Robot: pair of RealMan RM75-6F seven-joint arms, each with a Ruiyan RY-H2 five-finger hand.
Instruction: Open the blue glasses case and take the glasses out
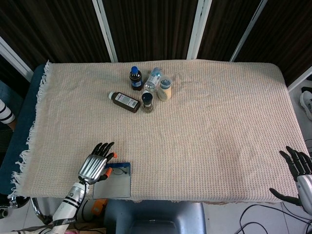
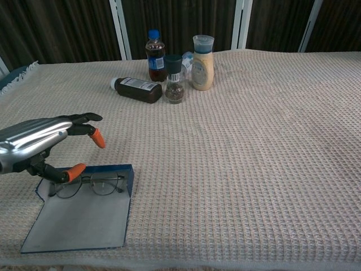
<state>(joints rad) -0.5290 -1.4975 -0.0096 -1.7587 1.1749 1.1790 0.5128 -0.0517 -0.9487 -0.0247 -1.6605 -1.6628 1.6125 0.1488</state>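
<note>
The blue glasses case (image 2: 79,217) (image 1: 117,183) lies open and flat at the table's near left edge. Thin wire-framed glasses (image 2: 96,184) rest along its far rim, partly under my left hand in the head view. My left hand (image 2: 42,141) (image 1: 95,164) hovers over the case's far left corner with fingers spread and orange tips apart, holding nothing. My right hand (image 1: 298,168) hangs off the table's near right edge, fingers spread and empty; the chest view does not show it.
At the far middle stands a cluster: a blue-capped dark bottle (image 2: 155,53), a brown bottle lying on its side (image 2: 136,89), a pepper grinder (image 2: 174,81), a cream jar (image 2: 203,56) and a clear bottle (image 1: 153,78). A woven beige cloth (image 1: 209,117) covers the table.
</note>
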